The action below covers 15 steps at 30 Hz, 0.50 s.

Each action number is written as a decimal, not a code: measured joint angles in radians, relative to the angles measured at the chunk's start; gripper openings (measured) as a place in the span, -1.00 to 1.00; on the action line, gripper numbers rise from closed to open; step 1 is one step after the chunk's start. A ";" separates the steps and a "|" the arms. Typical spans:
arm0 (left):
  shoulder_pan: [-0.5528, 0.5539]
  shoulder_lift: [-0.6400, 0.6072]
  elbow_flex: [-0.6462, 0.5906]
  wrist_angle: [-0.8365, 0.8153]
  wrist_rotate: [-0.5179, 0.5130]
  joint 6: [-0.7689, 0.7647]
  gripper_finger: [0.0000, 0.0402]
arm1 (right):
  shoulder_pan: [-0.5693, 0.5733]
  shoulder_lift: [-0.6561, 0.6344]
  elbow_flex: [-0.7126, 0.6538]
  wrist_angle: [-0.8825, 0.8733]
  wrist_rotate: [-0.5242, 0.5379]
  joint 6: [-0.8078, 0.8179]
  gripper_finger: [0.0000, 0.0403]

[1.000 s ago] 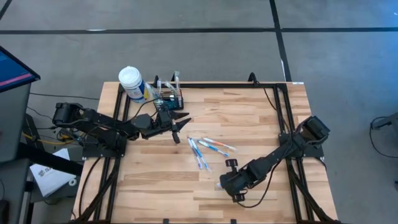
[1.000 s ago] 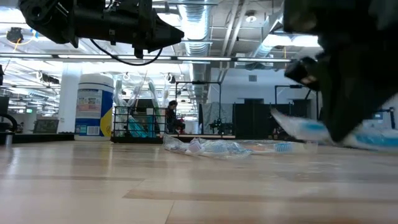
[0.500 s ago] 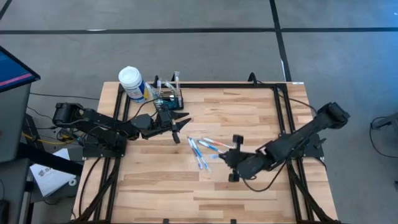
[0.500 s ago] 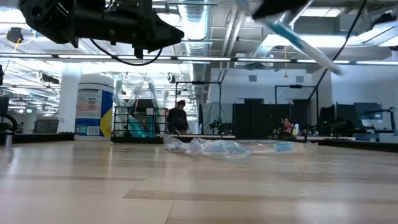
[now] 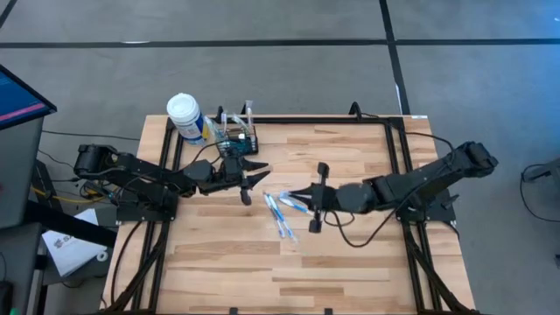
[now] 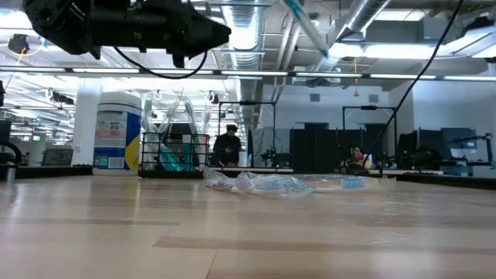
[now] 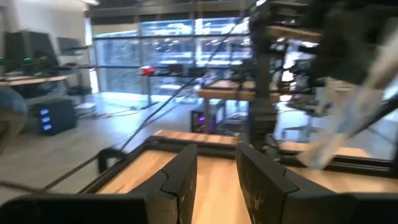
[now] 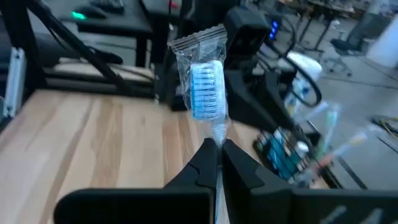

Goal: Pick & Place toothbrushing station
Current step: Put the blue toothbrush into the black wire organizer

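wood table [image 5: 350, 254], lab behind. far left: bottle [image 5: 185, 116], then wire caddy [image 5: 238, 137] just right of it. left gripper [image 5: 255, 175] near the caddy, fingers slightly apart, empty. loose toothbrushes [image 5: 282, 216] mid-table. right gripper [image 5: 302, 194] clamped on wrapped toothbrush [image 8: 205, 93].

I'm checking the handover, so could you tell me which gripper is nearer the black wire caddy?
The left. The left gripper hovers right beside the caddy, while the right gripper, holding a wrapped toothbrush, is farther out over mid-table.
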 joint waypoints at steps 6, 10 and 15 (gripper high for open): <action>0.000 0.000 0.000 0.025 0.042 0.000 -0.47 | -0.064 0.015 0.000 0.141 -0.146 -0.055 -1.00; -0.002 0.000 0.000 0.043 0.053 0.000 -0.47 | -0.092 0.036 0.000 0.197 -0.199 -0.063 -1.00; -0.003 0.000 0.000 0.088 0.156 0.000 -0.47 | -0.107 0.065 0.000 0.231 -0.202 -0.076 -1.00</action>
